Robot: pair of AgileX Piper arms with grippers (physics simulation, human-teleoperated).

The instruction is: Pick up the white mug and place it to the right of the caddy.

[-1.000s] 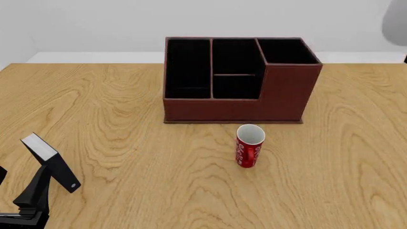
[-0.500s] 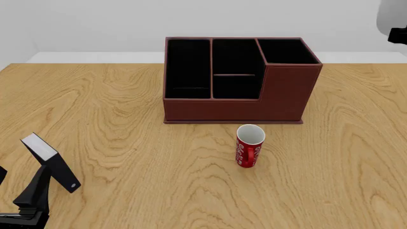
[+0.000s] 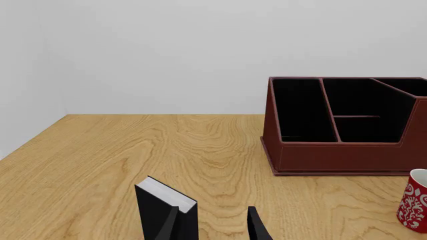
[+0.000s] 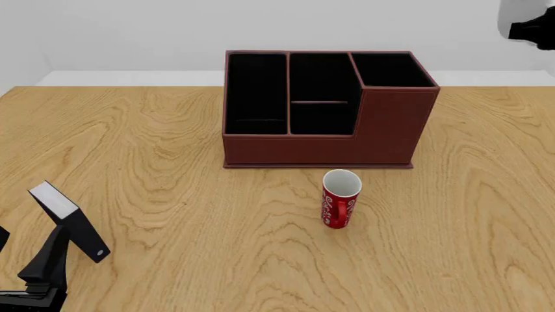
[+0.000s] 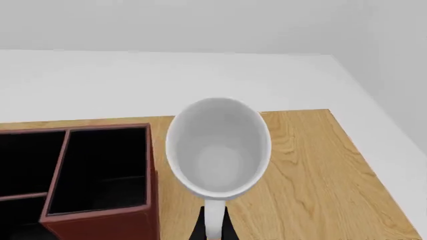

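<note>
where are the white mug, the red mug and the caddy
white mug [image 5: 217, 150], right wrist view, inside wall of the cup
red mug [image 4: 336, 209], front view, lettered outer side
caddy [image 4: 316, 148], front view, low front wall

Both arms end in plain matte black, thin tapered fingers [image 3: 257, 227].

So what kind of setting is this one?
Probably a simulated tabletop or desk mock-up: a bare light wood-grain table against blank white walls, bearing a reddish-brown compartmented desk caddy and a red mug with white lettering.
</note>
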